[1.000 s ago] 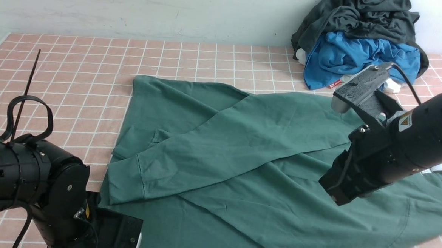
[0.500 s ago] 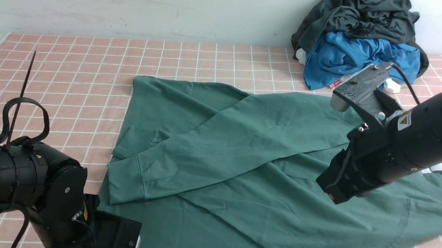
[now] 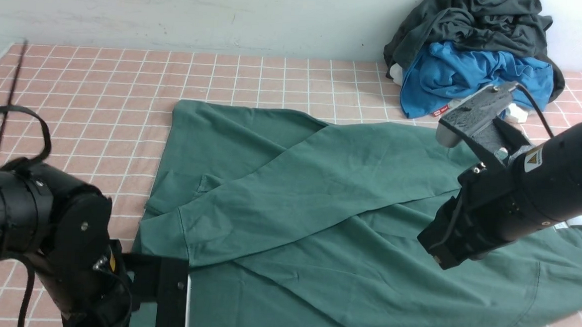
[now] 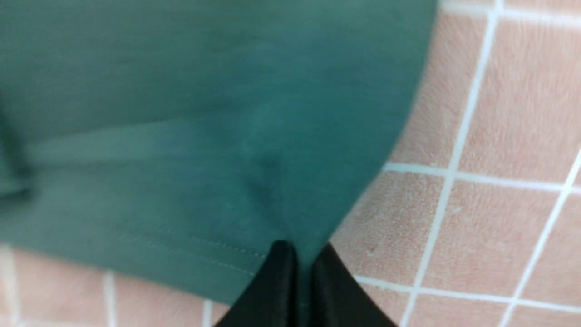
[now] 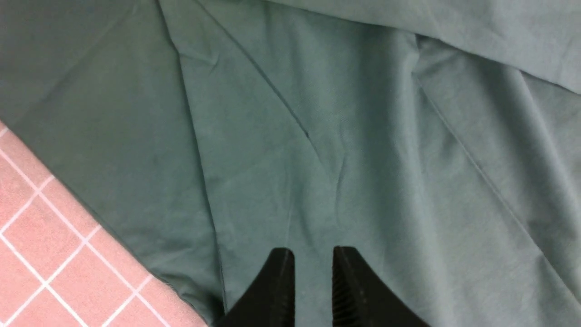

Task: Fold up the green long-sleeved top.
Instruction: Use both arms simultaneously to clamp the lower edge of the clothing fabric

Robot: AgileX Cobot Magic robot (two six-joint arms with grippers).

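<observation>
The green long-sleeved top point(image 3: 319, 195) lies spread on the pink checked surface, one sleeve folded diagonally across its body with the ribbed cuff point(image 3: 162, 236) at the near left. My left gripper point(image 4: 303, 254) is shut on the stitched hem corner of the top point(image 4: 204, 159) at the near left edge; in the front view only its black body point(image 3: 164, 296) shows. My right gripper point(image 5: 313, 256) hovers over the right part of the top point(image 5: 345, 136), jaws a little apart with nothing between them; its arm point(image 3: 518, 200) reaches in from the right.
A heap of a dark grey garment point(image 3: 472, 23) and a bright blue garment point(image 3: 475, 73) sits at the back right against the wall. Bare pink checked surface point(image 3: 100, 88) lies left of and behind the top.
My left gripper has closed on the hem corner and the left arm has risen a little, tugging the near left edge and cuff slightly. The right arm has stayed put.
</observation>
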